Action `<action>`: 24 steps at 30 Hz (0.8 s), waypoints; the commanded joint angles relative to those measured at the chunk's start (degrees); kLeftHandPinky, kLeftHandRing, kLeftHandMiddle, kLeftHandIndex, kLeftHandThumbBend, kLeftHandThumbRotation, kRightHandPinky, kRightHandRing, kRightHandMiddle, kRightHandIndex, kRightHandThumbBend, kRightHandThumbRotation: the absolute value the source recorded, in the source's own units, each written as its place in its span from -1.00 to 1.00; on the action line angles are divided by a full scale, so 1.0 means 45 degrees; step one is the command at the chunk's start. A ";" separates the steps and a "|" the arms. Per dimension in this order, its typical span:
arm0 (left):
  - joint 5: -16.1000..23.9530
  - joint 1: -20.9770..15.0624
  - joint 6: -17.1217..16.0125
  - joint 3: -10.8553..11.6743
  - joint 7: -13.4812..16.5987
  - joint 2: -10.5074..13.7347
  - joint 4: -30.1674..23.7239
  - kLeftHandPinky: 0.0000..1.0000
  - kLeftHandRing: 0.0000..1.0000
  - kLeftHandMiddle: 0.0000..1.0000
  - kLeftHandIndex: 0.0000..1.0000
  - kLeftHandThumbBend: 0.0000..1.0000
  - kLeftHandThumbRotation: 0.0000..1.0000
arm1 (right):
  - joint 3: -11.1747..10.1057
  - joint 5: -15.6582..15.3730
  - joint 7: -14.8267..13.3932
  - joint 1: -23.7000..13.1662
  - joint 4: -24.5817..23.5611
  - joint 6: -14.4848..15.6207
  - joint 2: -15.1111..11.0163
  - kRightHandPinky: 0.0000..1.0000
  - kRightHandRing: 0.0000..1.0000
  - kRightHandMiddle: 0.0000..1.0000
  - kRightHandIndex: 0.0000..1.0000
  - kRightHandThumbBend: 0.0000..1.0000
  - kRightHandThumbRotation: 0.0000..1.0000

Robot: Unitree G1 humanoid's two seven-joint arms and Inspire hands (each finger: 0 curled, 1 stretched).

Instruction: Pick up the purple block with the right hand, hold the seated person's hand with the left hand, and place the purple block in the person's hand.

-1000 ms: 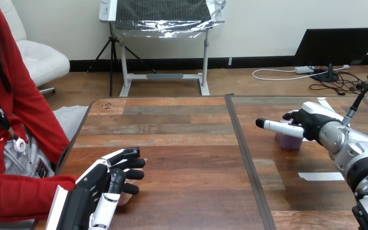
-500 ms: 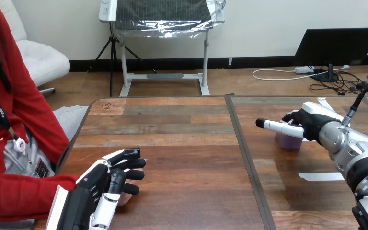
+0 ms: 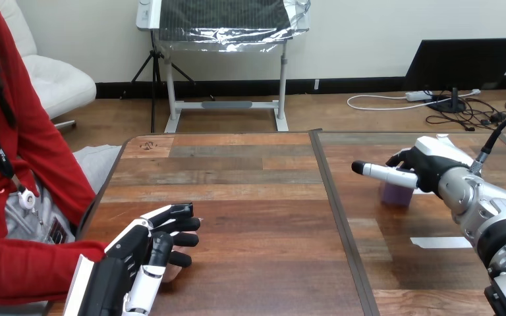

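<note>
The purple block (image 3: 395,194) stands on the right half of the wooden table (image 3: 250,197). My right hand (image 3: 428,166) is over its top, fingers still open, not closed on the block, while the thumb (image 3: 375,171) sticks straight out to the left. At the lower left my left hand (image 3: 141,253) lies over the person's hand (image 3: 171,273), which rests on the table at the end of a red sleeve. Its fingers and thumb curl round that hand, and just a bit of the person's fingers peeks out beneath.
A strip of white tape (image 3: 441,242) lies on the table in front of my right arm, with another strip (image 3: 445,141) behind my right hand. A dark seam (image 3: 339,210) splits the table into two halves. The person sits at the table's left edge.
My right hand has shifted slightly over the purple block, and the block looks a little narrower and turned. My left hand and the person's hand have stayed put.
</note>
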 commanded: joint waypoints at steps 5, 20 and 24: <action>0.0096 -0.0834 -0.0321 0.0010 -0.0003 -0.0146 -0.0310 0.16 0.36 0.42 0.45 -0.25 0.83 | 0.0257 -0.0250 -0.0528 -0.0037 -0.0104 -0.0371 0.0108 -0.26 0.03 0.11 0.15 0.53 1.00; 0.0011 -0.0905 -0.0322 0.0000 -0.0037 -0.0132 -0.0223 0.15 0.36 0.42 0.45 -0.26 0.84 | 0.0019 -0.0096 -0.0798 -0.0238 -0.0138 -0.0604 0.0025 0.03 0.17 0.30 0.32 0.51 1.00; 0.0095 -0.0931 -0.0360 0.0026 -0.0002 -0.0126 -0.0181 0.15 0.36 0.42 0.45 -0.27 0.84 | -0.0037 -0.0039 -0.0900 -0.0310 -0.0179 -0.0708 0.0012 0.02 0.16 0.28 0.30 0.51 1.00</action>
